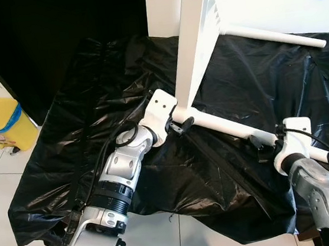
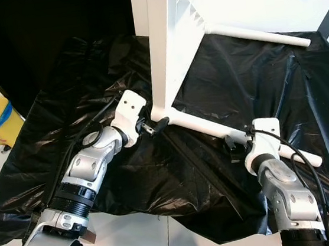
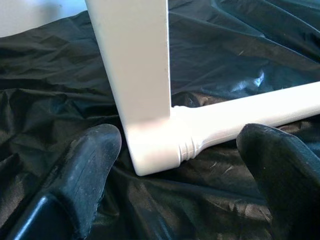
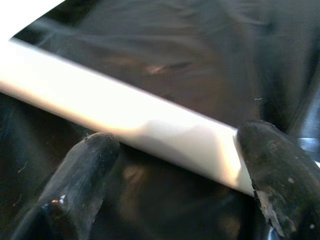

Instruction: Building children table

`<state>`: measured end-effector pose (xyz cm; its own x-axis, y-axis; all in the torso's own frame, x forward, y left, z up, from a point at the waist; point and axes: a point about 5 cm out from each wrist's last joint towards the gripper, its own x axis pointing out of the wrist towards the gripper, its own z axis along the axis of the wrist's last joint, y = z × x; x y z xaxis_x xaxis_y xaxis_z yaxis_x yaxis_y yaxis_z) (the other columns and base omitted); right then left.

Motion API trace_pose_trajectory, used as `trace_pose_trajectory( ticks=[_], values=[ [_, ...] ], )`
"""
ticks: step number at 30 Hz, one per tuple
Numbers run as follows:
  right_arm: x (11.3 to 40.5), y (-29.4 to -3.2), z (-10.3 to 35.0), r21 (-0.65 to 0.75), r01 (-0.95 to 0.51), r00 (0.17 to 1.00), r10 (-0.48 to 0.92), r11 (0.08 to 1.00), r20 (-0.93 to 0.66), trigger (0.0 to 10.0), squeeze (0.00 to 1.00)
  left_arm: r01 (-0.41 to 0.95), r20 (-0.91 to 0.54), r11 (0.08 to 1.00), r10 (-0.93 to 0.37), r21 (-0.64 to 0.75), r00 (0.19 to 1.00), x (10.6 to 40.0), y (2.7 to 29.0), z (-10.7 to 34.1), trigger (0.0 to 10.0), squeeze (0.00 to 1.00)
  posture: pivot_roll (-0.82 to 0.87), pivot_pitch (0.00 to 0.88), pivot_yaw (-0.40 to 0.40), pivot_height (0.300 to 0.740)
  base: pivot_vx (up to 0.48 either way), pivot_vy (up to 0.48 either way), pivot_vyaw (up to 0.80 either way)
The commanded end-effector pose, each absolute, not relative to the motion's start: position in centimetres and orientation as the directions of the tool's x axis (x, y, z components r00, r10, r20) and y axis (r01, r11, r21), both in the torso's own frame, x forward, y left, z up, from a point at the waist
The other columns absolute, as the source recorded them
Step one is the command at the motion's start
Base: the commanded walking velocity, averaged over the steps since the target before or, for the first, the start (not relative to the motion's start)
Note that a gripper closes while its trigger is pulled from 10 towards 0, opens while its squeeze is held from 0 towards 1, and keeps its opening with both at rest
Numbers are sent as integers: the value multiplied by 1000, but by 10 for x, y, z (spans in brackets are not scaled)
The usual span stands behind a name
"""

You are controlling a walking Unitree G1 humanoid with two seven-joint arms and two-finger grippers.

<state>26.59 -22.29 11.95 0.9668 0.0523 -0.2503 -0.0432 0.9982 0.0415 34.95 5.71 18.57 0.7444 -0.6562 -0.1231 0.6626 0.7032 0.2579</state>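
Apparently both pincers stand wide around the white rail (image 1: 227,125): left pincer (image 1: 179,125) at its joint, right pincer (image 1: 266,145) midway, probably to steady it.

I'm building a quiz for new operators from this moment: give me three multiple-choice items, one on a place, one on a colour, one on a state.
1. Where is the left tool?
A. At the corner where the white leg meets the round rail
B. On the yellow bin
C. Over the tiled floor

2. What colour is the sheet under the frame?
A. Blue
B. Black
C. White

3. How do the right tool's fingers stand?
A. Pressed shut, holding nothing
B. Apart, either side of the rail
C. Clamped on the sheet

Key: A, its tips sit by that joint; B, crinkled black plastic; B, the rail crosses between spread fingertips.
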Motion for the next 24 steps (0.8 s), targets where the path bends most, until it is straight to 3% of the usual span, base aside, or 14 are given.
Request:
trace_pose_trajectory(
  ticks=[1,7,8,10,11,14,18,24],
  values=[
    [250,-225,99,74,-141,922,158,987,-355,10000,0,700,-151,668,-687,254,711,347,53,182,10000,0,-143,123,-39,740,0,0,0],
    [234,-256,93,-8,-196,901,177,981,-395,10000,0,693,-149,672,-681,260,717,348,54,182,10000,0,-146,124,-40,740,0,0,0],
    [232,-270,93,-24,-154,913,133,988,-386,10000,0,693,-149,673,-681,260,717,347,54,182,10000,0,-149,126,-40,740,0,0,0],
    [232,-270,93,-24,-154,913,133,988,-386,10000,0,693,-149,673,-681,260,717,347,54,182,10000,0,-149,126,-40,740,0,0,0],
    [231,-287,97,-34,-84,933,66,996,-354,10000,0,694,-149,671,-682,261,716,347,53,181,10000,0,-148,126,-37,740,0,0,0],
    [233,-291,101,-29,-57,949,45,998,-314,10000,0,695,-149,670,-683,262,715,347,53,181,10000,0,-146,124,-35,740,0,0,0],
    [245,-280,128,62,-48,991,55,997,-125,10000,0,689,-145,673,-679,271,720,348,55,182,10000,0,-144,117,-29,740,0,0,0],
    [259,-255,148,153,-129,992,126,980,29,10000,0,675,-142,686,-665,271,733,351,57,185,10000,0,-133,104,-26,740,0,0,0]
  ],
)
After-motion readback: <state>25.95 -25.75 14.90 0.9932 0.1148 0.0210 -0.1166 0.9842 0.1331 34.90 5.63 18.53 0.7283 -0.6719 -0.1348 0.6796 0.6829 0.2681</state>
